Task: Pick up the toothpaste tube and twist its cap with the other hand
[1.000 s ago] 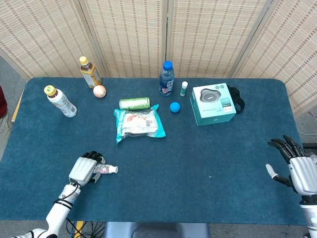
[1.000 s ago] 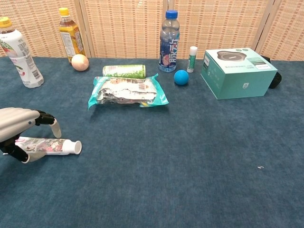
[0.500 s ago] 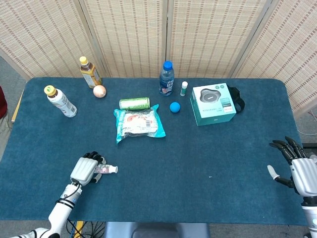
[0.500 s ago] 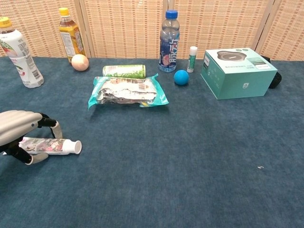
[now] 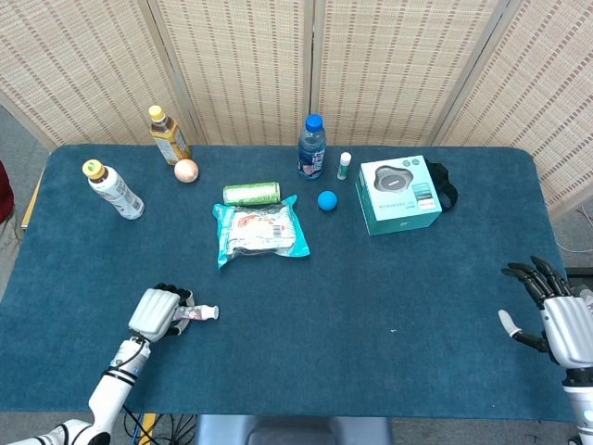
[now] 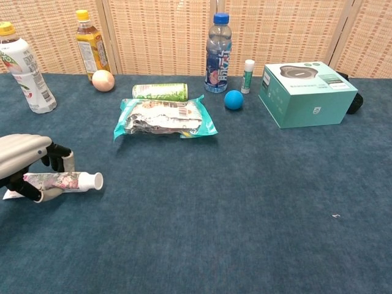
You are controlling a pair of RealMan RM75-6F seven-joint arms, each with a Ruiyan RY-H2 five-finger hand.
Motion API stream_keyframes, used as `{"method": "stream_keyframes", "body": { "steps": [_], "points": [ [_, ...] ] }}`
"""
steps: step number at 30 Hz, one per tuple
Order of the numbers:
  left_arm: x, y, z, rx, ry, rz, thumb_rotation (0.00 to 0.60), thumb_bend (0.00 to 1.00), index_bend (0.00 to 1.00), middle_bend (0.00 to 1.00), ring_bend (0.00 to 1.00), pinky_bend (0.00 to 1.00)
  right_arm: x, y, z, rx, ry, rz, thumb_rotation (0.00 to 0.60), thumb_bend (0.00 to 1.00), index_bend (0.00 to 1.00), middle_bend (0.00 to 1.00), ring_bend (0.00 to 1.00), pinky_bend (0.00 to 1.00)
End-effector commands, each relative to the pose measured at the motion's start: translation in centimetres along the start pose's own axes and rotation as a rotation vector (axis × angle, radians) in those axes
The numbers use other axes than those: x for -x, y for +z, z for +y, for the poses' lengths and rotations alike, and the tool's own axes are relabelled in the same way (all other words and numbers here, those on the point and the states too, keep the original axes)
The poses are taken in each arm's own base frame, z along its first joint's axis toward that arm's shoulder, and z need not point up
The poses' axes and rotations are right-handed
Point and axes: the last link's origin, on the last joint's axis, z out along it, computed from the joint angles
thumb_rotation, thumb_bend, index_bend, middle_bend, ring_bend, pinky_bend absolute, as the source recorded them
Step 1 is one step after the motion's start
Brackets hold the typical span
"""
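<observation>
Toothpaste tube (image 6: 58,180) now sits inside the left hand (image 6: 24,165), near the front-left corner of the surface (image 5: 371,297). A second ago the fingers arched over it while it lay flat on the blue felt; now they have closed round its body, and in the chest view the capped end has tipped up a little off the cloth. I judge the pick-up has begun but the tube is barely clear of the surface, if at all. The white cap (image 6: 95,180) pokes out past the fingers toward the middle of the surface, which leaves it free for the other hand to twist.

The right hand (image 5: 556,315) hangs at the front-right edge, well apart from the tube, fingers spread and holding nothing; it has hardly shifted.

The tube is a soft, flattened plastic sleeve with a floral print, ending in a small rigid round cap. It will likely squash under a hard squeeze. The surface covering is a matte, napped blue fabric, which should keep things from sliding.
</observation>
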Motion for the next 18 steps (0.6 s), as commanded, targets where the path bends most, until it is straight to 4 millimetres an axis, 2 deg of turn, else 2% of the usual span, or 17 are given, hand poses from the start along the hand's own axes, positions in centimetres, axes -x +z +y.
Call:
{"method": "stream_keyframes", "body": {
  "steps": [1,5,10,14,18],
  "points": [
    [-1.4,0.3,-0.7,0.036,-0.003,0.018,0.6,0.4,0.55,0.61,0.41,0.34,0.0,0.1,-0.3,-0.014,0.004,-0.004,0.6,0.26,0.25,0.23,0.08,0.16],
    [-3.6,0.8,-1.1,0.088,-0.047,0.022,0.6,0.43,0.56,0.62,0.42,0.36,-0.1,0.6,-1.2,-0.066,0.007,-0.008,0.6,0.26,0.25,0.23,0.08,0.16],
    [-6.5,1.8,-0.7,0.168,-0.129,-0.012,0.6,0.44,0.57,0.63,0.42,0.36,-0.2,2.1,-3.5,-0.181,0.001,-0.031,0.6,0.26,0.25,0.23,0.08,0.16],
    [-8.9,2.8,-0.1,0.225,-0.173,-0.031,0.6,0.45,0.58,0.63,0.43,0.36,-0.4,4.0,-6.7,-0.315,-0.007,-0.051,0.6,0.21,0.26,0.23,0.08,0.16],
    [-11.0,3.6,1.0,0.279,-0.235,-0.076,0.6,0.45,0.58,0.64,0.43,0.36,-0.1,6.1,-11.0,-0.488,0.011,-0.071,0.6,0.2,0.32,0.23,0.08,0.16]
  ]
}}
